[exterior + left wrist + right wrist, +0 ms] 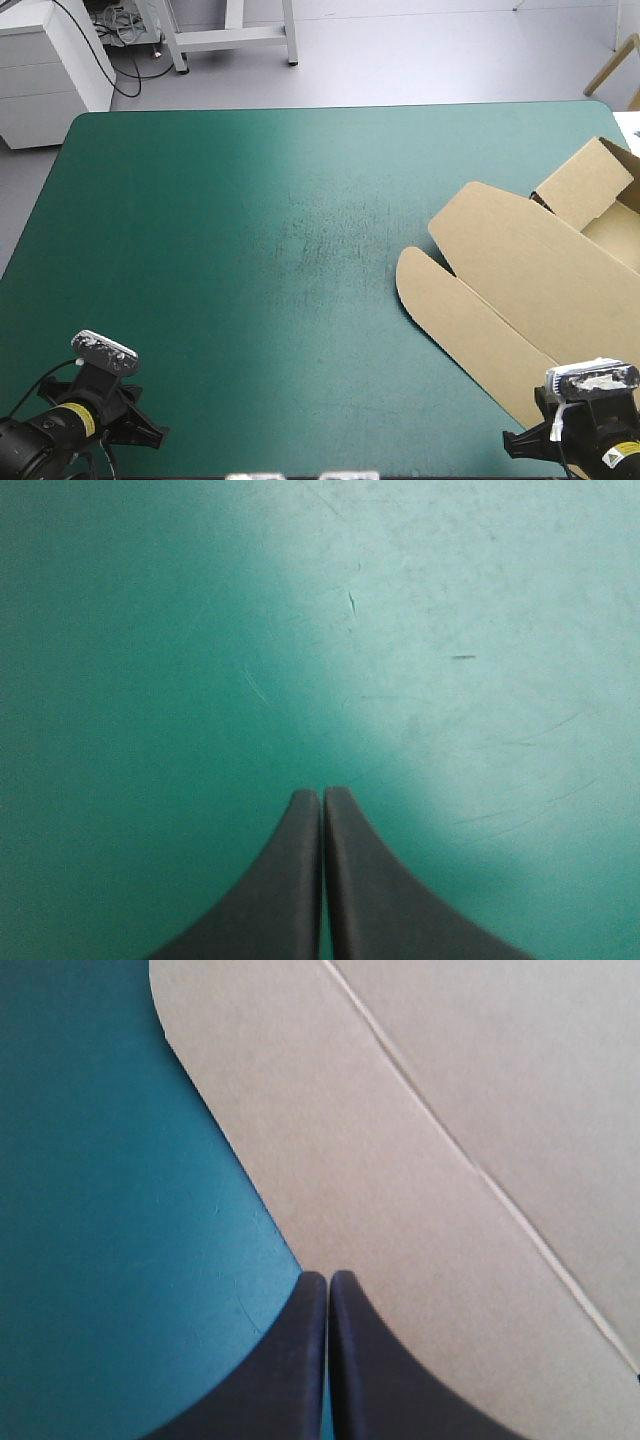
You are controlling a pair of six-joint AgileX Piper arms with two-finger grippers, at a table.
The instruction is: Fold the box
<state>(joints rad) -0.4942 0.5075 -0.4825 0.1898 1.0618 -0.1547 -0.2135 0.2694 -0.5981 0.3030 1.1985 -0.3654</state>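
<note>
One side of the box (520, 270) runs out of view.

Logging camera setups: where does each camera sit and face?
High: above, behind the robot, facing down at teal-green cover and brown board box; both arms show.
Left wrist: above the wrist, facing bare cover; shut left gripper shows.
Right wrist: likewise, over the box's rounded flap; shut right gripper shows.
Shared: high and right wrist show that flap.
</note>
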